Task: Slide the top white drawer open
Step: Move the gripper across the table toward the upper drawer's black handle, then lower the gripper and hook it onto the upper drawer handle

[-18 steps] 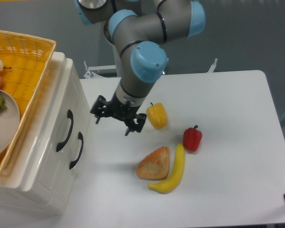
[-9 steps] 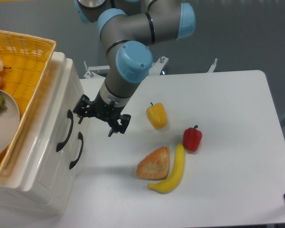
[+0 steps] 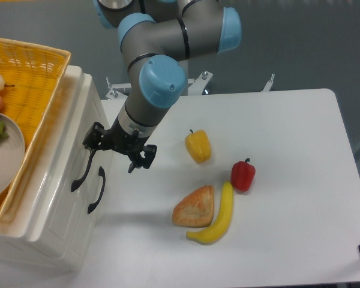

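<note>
— Two drawers on that cabinet; which one is the tool (image 3: 116,150) at?

— At the top white drawer (image 3: 60,174), the upper of the pair. Its curved black handle (image 3: 82,165) sits on the cabinet's slanted front, and one of the tool's fingers overlaps the handle's upper end. Whether it touches, I cannot tell.

— Clenched or released?

— Released: the fingers are spread, one at the handle, the other out over the counter (image 3: 276,216). Nothing is gripped.

— And the drawer itself?

— Shut, flush with the lower white drawer (image 3: 78,210) beside it, under the yellow basket (image 3: 33,84).

— What changed since a second ago?

— The tool has travelled left, from near the yellow pepper (image 3: 198,146) to the cabinet front. The pepper, red pepper (image 3: 242,174), bread (image 3: 195,207) and banana (image 3: 218,217) lie where they were.
</note>
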Controlling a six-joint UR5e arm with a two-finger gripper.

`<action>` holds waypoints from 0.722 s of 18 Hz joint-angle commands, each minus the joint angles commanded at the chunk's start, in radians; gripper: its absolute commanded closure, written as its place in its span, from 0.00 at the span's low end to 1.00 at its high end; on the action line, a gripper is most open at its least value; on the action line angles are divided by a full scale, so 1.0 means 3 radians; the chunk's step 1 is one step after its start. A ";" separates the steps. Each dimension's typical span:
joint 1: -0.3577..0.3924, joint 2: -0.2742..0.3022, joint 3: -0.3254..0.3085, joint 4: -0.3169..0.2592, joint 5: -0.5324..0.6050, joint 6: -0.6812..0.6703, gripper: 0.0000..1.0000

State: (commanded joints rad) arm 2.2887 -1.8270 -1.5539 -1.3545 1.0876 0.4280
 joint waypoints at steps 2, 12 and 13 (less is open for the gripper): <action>-0.0031 -0.0026 0.0010 0.0000 0.0005 -0.0031 0.02; -0.0118 -0.0087 0.0021 0.0015 0.0036 -0.0082 0.04; -0.0118 -0.0087 0.0021 0.0015 0.0041 -0.0082 0.04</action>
State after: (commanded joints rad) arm 2.2534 -1.8530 -1.5478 -1.3499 1.0998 0.4034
